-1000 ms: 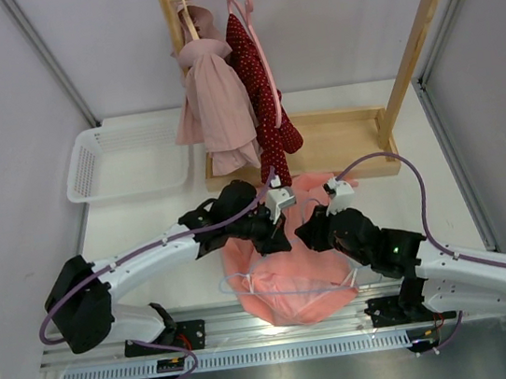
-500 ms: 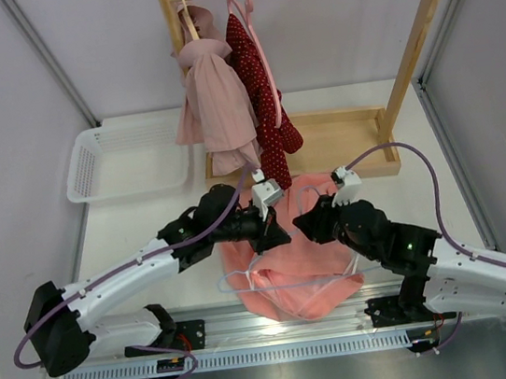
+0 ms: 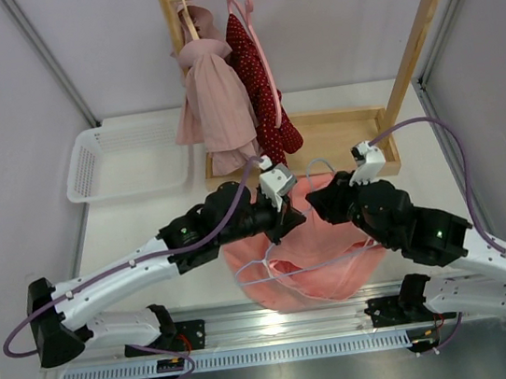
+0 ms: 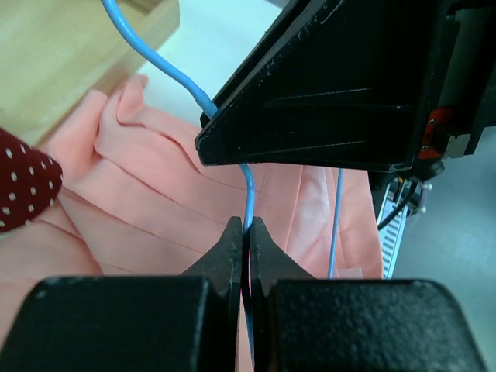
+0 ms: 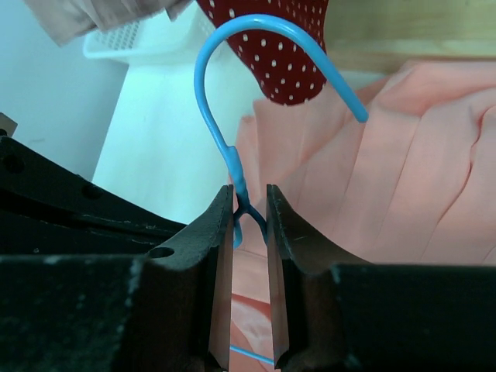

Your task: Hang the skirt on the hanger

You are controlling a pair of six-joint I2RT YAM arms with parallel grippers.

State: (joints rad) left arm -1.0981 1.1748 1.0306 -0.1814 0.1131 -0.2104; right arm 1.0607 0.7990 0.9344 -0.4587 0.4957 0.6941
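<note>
Skirt (image 3: 316,270): hanging from the hanger, lifted off the surface, just in front of the rack base (image 3: 339,130). Hanger (image 5: 263,21) is held in the air, hook up, wire carrying the cloth. The waist is on the wire by its loops. Left pincer (image 4: 246,232) is clamped on the hanger's wire, and right pincer (image 5: 249,203) is clamped on the neck below the hook. Step judged: lifting hanger with the skirt on it. Next move calls for releasing the right pincer and carrying the loaded hanger on without dragging cloth off.
</note>
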